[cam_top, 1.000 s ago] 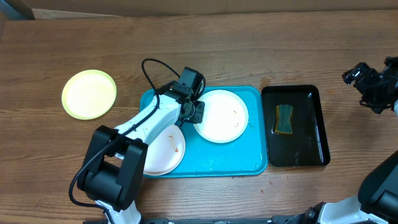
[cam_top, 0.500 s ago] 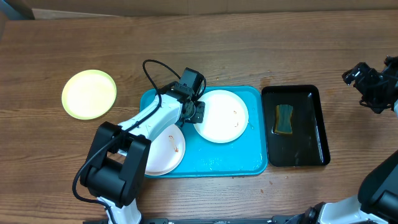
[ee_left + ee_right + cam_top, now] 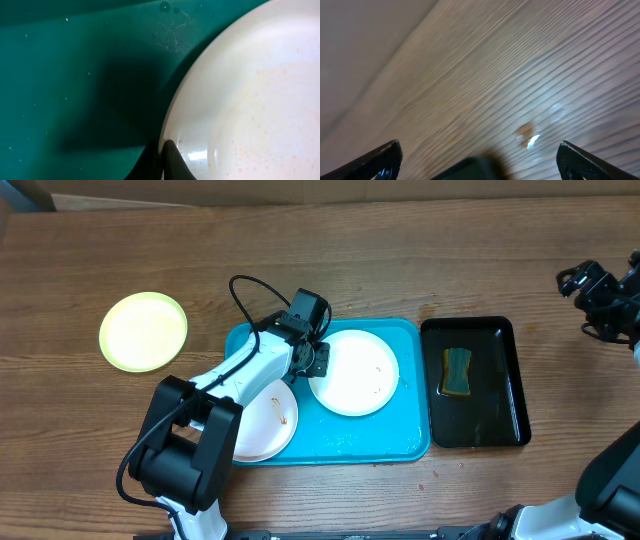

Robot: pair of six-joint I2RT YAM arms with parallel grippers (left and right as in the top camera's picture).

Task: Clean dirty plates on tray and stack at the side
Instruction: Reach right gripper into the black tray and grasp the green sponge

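Note:
The turquoise tray (image 3: 400, 435) lies mid-table with two white plates on it. The larger-looking plate (image 3: 355, 372) sits at the tray's right, and my left gripper (image 3: 318, 360) is shut on its left rim. In the left wrist view the dark fingertips (image 3: 172, 162) pinch that plate's edge (image 3: 250, 100) over the tray floor (image 3: 75, 75). The other white plate (image 3: 262, 420), with brown smudges, lies at the tray's lower left under my left arm. A yellow-green plate (image 3: 143, 330) rests on the table to the left. My right gripper (image 3: 590, 285) is open and holds nothing at the far right edge.
A black tray (image 3: 500, 395) holding a green-yellow sponge (image 3: 457, 370) sits right of the turquoise tray. The left arm's black cable (image 3: 240, 295) loops above the tray's back-left corner. The right wrist view shows blurred wooden tabletop (image 3: 495, 75) and a corner of the black tray.
My left gripper has closed on the plate's rim, and the plate has shifted slightly toward the front. The right gripper has moved a little toward the back.

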